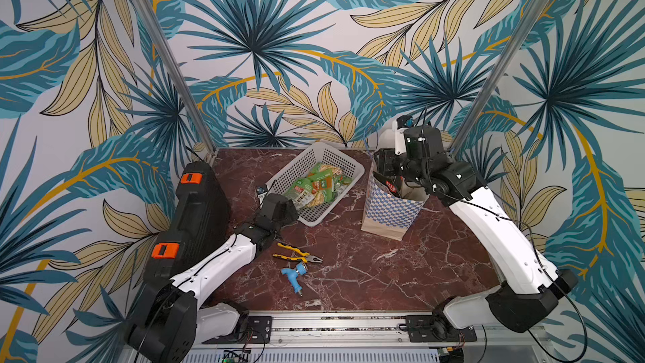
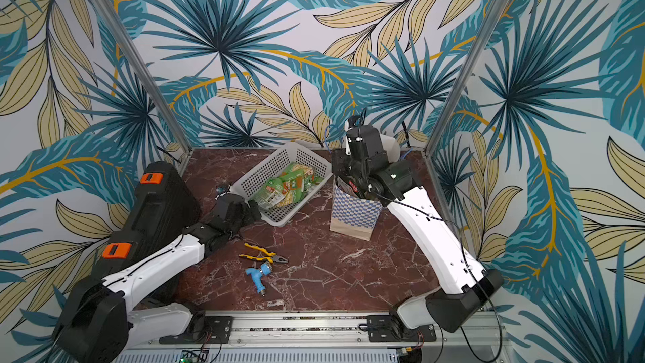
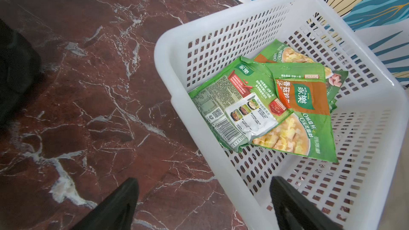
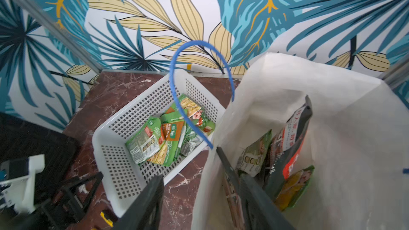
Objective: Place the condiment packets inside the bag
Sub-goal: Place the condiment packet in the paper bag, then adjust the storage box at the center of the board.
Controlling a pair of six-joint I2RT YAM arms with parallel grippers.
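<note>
The work surface is a red-brown marble tabletop (image 1: pixel 377 274), enclosed by leaf-print walls (image 1: pixel 314 29) and aluminium posts (image 1: pixel 167 54). Some condiment packets (image 3: pixel 276 111) lie in the white basket (image 3: pixel 168 67) at rear centre, and more stand inside the bag (image 1: pixel 387 211) beside it. The left gripper (image 3: pixel 205 198) is at the basket rim, jaws wide and empty. The right gripper (image 4: pixel 201 180) sits astride the bag's edge, jaws parted and holding nothing. Pliers (image 1: pixel 296 254) lie on the marble nearer the front.

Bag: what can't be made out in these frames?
- Bag mouth, both top views: covered by the right arm.
- Condiment packets inside, right wrist view: overlapping and blurred, count unclear.
- Bag floor, right wrist view: hidden by packets and a finger of the right gripper.
</note>
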